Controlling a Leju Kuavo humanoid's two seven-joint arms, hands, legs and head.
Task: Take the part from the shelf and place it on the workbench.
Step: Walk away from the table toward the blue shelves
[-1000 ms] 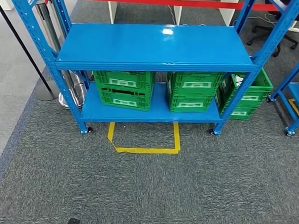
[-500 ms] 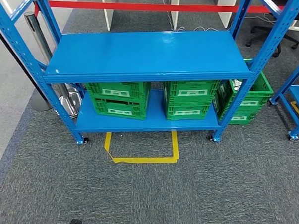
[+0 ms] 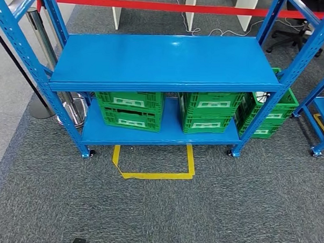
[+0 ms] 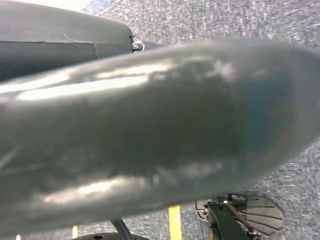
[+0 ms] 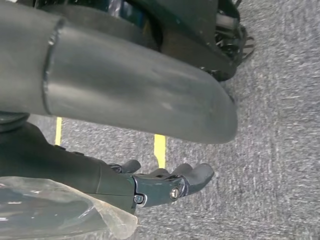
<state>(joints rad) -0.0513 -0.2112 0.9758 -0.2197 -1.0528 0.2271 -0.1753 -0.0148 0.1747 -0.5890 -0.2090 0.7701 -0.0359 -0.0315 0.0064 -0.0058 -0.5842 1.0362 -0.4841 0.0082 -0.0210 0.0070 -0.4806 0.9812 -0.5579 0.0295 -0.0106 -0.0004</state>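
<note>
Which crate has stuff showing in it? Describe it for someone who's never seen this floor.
Find the blue shelf rack on the grey carpet, above the yellow tape outline. Two stacks of green crates sit on its bottom shelf; a third stack stands off the rack's right end, behind the right front post. It alone isn't under the shelf board, and something white shows in its open top.

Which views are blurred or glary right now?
Head view: sharp, with a small glare spot on the top shelf. Left wrist view: out-of-focus, a streaky grey cover up close. Right wrist view: near cover soft, right hand and carpet fairly sharp.
</note>
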